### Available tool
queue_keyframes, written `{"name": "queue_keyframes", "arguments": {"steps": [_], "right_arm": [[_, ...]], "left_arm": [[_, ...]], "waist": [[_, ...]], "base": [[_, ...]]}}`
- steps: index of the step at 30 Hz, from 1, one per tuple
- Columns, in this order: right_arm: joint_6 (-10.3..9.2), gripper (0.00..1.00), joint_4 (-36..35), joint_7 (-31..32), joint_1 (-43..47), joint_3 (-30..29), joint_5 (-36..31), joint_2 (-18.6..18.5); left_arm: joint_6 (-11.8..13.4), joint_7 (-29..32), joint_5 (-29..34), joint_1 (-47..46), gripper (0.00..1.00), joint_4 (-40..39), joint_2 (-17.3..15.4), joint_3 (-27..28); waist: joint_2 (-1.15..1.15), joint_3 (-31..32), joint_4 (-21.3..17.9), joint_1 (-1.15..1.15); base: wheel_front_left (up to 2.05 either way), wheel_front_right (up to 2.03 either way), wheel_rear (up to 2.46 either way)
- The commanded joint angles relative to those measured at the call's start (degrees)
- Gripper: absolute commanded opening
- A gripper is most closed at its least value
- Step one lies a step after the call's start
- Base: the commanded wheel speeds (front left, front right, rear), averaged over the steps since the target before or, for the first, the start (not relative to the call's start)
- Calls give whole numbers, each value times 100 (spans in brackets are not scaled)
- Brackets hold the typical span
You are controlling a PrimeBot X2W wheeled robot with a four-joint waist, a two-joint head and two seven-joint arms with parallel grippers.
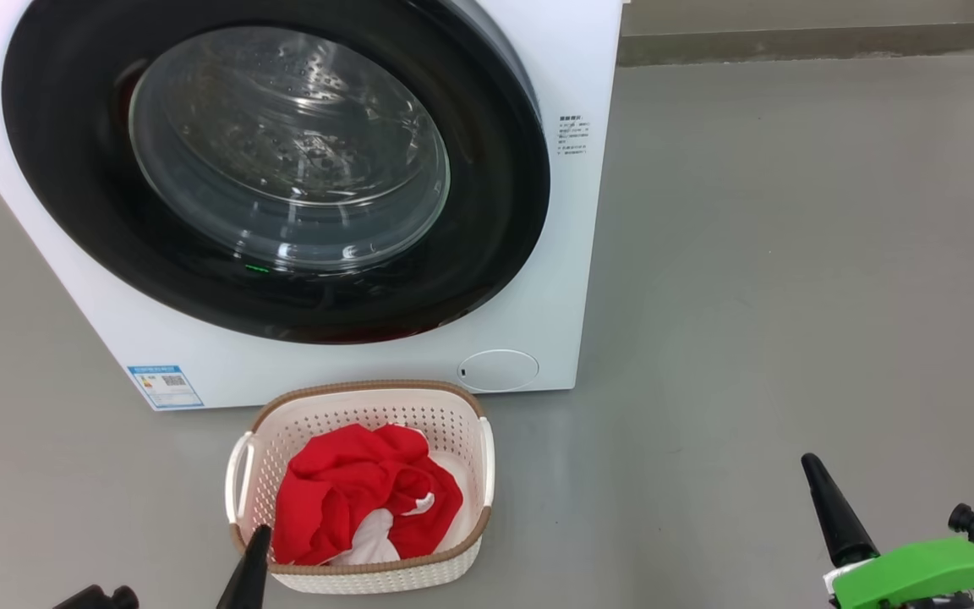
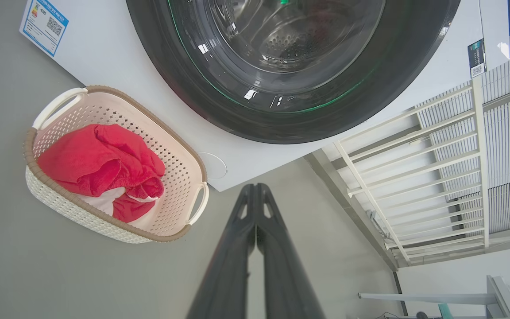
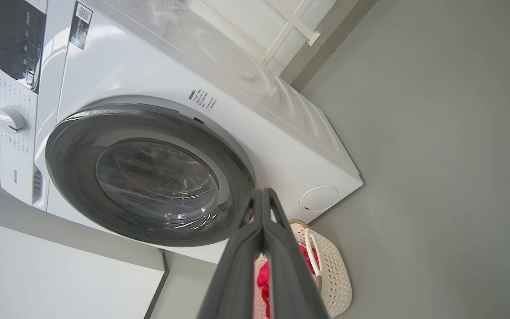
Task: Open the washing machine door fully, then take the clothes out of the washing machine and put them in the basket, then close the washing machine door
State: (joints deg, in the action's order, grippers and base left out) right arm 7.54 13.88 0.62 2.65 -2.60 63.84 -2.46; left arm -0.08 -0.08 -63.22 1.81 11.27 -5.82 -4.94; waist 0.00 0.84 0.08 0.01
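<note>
Ahead of fingertips (image 2: 248, 192): clothes (image 2: 100, 164) lying in basket (image 2: 173, 155), washing machine door (image 2: 202, 106) sitting shut; left gripper (image 2: 255, 188), right gripper (image 3: 263, 192) clenching empty, job seemingly done.

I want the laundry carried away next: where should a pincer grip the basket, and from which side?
Probably a side handle of the basket, from above: it bows out from the brown rim, leaving a slot for one finger. The walls look too wide to span, and the clothes heap in the middle.
</note>
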Motion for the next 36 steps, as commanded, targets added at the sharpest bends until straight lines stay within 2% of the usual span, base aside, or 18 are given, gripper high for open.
{"name": "queue_keyframes", "arguments": {"steps": [1, 36], "right_arm": [[-3, 0, -126, 32, -327, 47, 134, -103], [-5, 0, -27, 361, -733, -174, 2243, -136]], "left_arm": [[-67, 15, -143, -279, 0, -104, -38, 187], [-571, 408, -2293, -659, 0, 178, 131, 795]], "waist": [[0, -2, 0, 0], [0, -76, -6, 0]], "base": [[0, 0, 0], [0, 0, 0]]}}
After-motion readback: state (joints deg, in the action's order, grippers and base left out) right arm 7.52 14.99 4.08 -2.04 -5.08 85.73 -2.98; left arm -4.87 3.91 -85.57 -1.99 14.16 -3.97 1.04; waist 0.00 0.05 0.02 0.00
